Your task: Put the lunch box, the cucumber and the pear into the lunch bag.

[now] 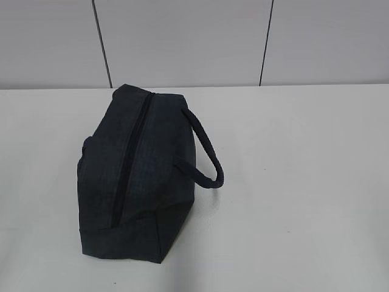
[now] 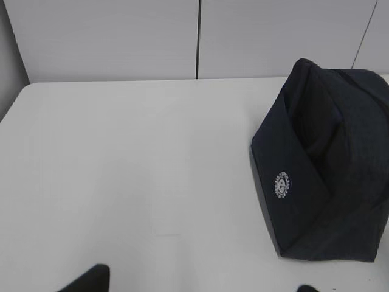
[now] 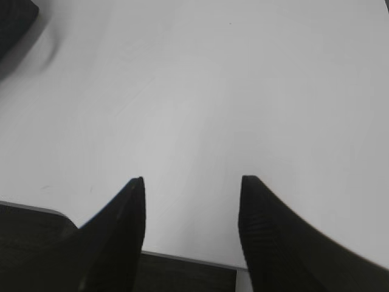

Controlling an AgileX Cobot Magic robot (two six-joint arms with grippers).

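one lunch bag (image 1: 143,176), one table (image 1: 304,182), two hands

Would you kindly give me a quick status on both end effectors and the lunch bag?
Both end effectors open, empty: left, right. Lunch bag on table, zipper closed. Nothing in the way.

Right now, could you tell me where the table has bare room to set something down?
Bare table lies right of the lunch bag, past its loop handle, and left of the bag in the left wrist view. Nowhere is crowded.
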